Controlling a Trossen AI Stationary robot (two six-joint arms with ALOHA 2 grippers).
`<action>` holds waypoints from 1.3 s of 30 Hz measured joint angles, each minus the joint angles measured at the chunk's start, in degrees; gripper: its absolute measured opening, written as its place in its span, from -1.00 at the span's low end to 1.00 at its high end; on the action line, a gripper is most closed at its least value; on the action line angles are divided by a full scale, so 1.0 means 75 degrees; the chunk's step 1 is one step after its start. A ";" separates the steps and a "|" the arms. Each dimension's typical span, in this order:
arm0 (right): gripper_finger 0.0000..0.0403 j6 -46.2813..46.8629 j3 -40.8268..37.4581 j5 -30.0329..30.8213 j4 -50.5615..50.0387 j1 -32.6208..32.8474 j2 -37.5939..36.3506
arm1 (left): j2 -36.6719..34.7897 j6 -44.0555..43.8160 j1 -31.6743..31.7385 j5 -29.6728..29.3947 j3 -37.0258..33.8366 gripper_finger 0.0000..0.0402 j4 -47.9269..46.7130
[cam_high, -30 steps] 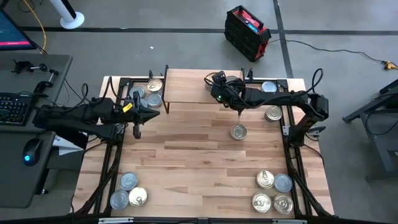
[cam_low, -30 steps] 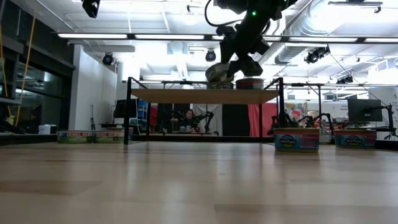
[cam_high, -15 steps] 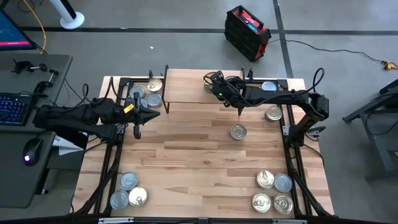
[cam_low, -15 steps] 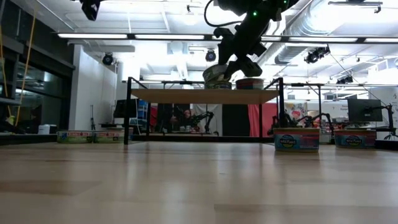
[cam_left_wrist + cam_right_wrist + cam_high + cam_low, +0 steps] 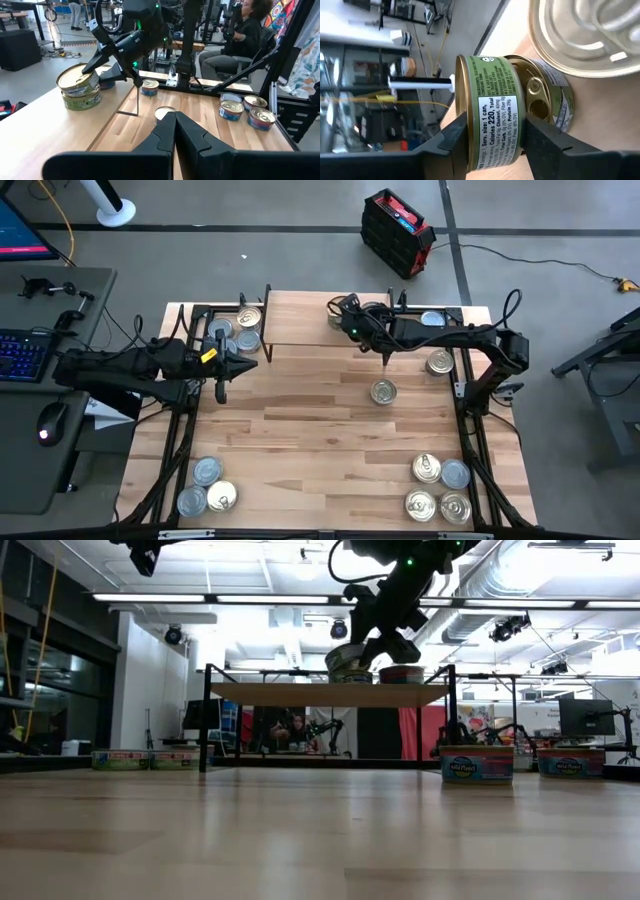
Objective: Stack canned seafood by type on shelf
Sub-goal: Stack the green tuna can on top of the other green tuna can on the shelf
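The shelf stands at the table's far edge. Over its right part, my right gripper is shut on a green-labelled tin of canned seafood. That tin is directly above a second tin with a gold pull-tab lid standing on the shelf board. Whether the two tins touch I cannot tell. A silver-lidded tin stands on the shelf beside them. My left gripper waits shut above the table's left part, holding nothing. My right gripper pinches the tin between its two fingers, one at the lid and one at the base. The fingers come slanting down from the table's right side. The tin is lid up and tilted over the lower tin.
Loose tins lie on the table: a group at the far left, two at the far right, one in the middle, some at the near left and near right. The table's centre is bare wood.
My right gripper has turned a little over the shelf with the tin still in its hold. The tin stays above the lower tin.
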 joint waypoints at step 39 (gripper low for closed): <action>-0.27 0.1452 0.1128 -0.1179 -0.1648 -0.0299 0.0343 | 0.0000 -0.0257 0.0000 -0.0350 0.0000 -1.00 0.0246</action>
